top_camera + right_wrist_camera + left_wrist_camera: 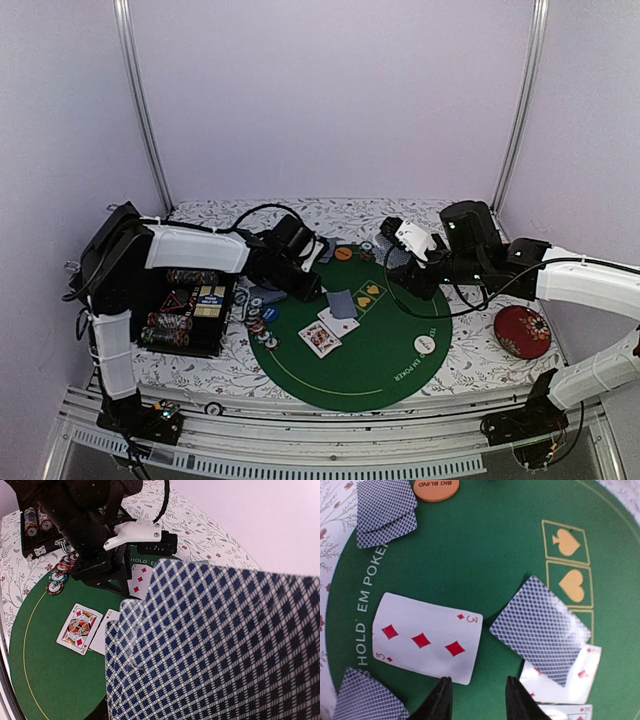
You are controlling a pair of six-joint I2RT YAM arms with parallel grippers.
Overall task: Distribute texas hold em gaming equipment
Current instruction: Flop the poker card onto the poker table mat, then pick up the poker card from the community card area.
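Note:
My left gripper (477, 697) is open and empty, low over the green mat (485, 555). It is between a face-up three of diamonds (425, 637) and a face-down card (540, 622) that overlaps a face-up card (572, 682). The top view shows it at the mat's left (310, 282). My right gripper (408, 265) is over the mat's far side, part open around a fan of grey-blue-backed cards (215, 645) that hides its fingers. An orange Big Blind disc (436, 487) and two face-down cards (385, 510) lie beyond. A king of diamonds (80, 627) lies face up. Striped chips (258, 325) sit at the mat's left edge.
A black case (190, 305) with chip rolls stands at the left. A red round dish (522, 331) sits at the right. A white disc (426, 344) lies on the mat's right and a blue disc (270, 313) by the chips. The left arm (95, 540) reaches over the mat.

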